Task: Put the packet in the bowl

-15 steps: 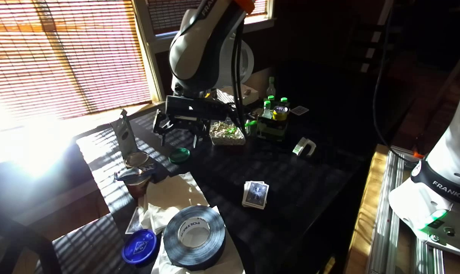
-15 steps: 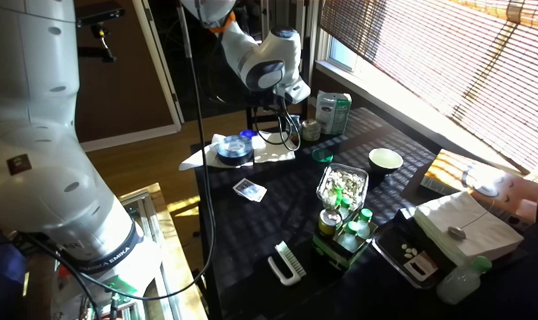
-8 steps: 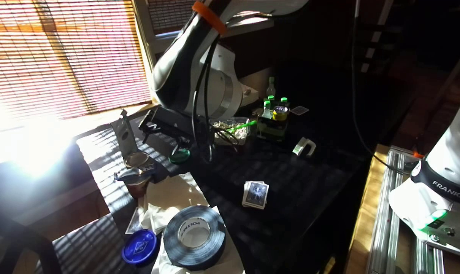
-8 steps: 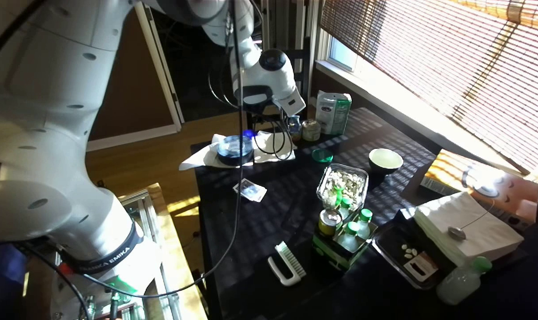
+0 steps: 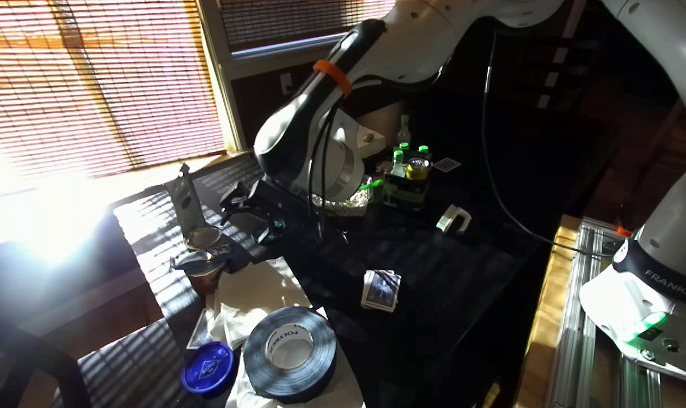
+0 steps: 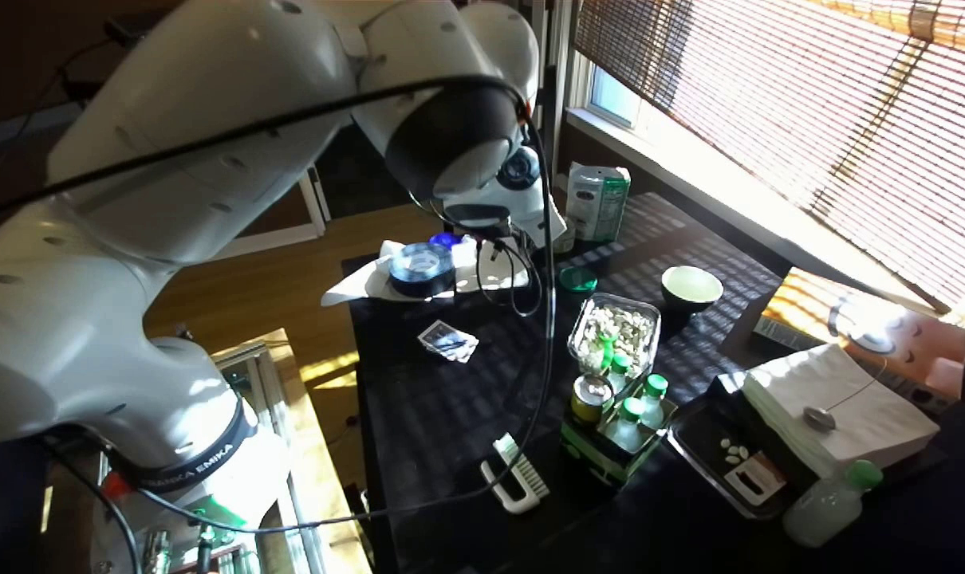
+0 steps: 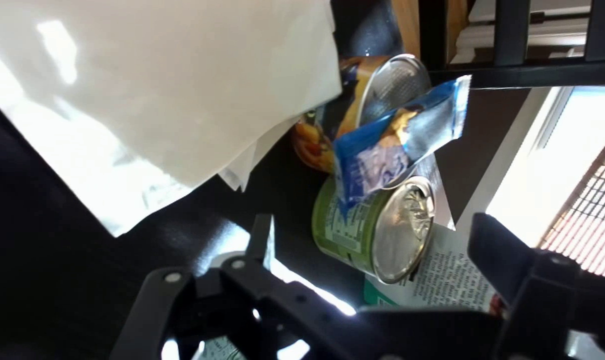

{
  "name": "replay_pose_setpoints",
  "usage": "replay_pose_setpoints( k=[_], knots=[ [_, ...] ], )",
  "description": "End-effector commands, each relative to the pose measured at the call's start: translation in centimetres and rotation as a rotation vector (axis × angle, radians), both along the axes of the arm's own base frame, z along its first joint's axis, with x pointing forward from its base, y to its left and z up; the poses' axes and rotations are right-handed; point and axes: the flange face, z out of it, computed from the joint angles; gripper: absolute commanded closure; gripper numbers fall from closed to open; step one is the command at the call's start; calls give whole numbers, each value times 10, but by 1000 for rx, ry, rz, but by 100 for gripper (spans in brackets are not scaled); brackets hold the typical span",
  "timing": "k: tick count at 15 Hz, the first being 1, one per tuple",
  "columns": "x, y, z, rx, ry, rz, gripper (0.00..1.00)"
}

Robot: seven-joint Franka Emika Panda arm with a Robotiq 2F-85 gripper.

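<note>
Left to right in my wrist view: if I sweep low, the paper (image 7: 207,75) could snag on my nearer finger (image 7: 259,237). The brown can (image 7: 395,82) carries the packet (image 7: 397,145), lying loose across its top, so a knock to the can might slide it off. My gripper (image 7: 375,240) is spread with nothing held, and the green can (image 7: 375,227) lines up with the gap; closing on this line would likely catch that instead. Behind it, the pouch (image 7: 450,280) could topple if my farther finger (image 7: 497,255) swings into it.

Left to right in an exterior view: the clear tub (image 6: 578,329) holds pale bits (image 6: 624,328) and a green handle (image 6: 607,349); the carton (image 6: 598,457) holds green-capped bottles (image 6: 628,430) and a yellow can (image 6: 588,401); the bowl (image 6: 692,285) shows nothing inside; the black tray (image 6: 699,434) holds a few white bits (image 6: 734,452).
</note>
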Motion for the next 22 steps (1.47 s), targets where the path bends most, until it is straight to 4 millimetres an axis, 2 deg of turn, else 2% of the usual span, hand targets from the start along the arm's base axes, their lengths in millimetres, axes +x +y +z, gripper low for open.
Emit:
replay_pose_setpoints(
  k=[1,5,8,11,13,15,17,19,20,22],
  knots=[
    [-3,-9,-21,54,-18,84,0],
    [-8,-2,-31,107,-34,125,0],
    [-9,7,-31,122,-50,108,0],
    [-7,9,-28,94,-79,89,14],
    [-6,6,-28,56,-104,70,29],
    [-6,6,-30,42,-110,60,34],
    [-7,8,-33,30,-114,60,31],
    [-9,12,-36,24,-114,63,33],
    [-9,14,-36,23,-115,66,50],
    [-10,17,-36,21,-119,67,62]
  ],
)
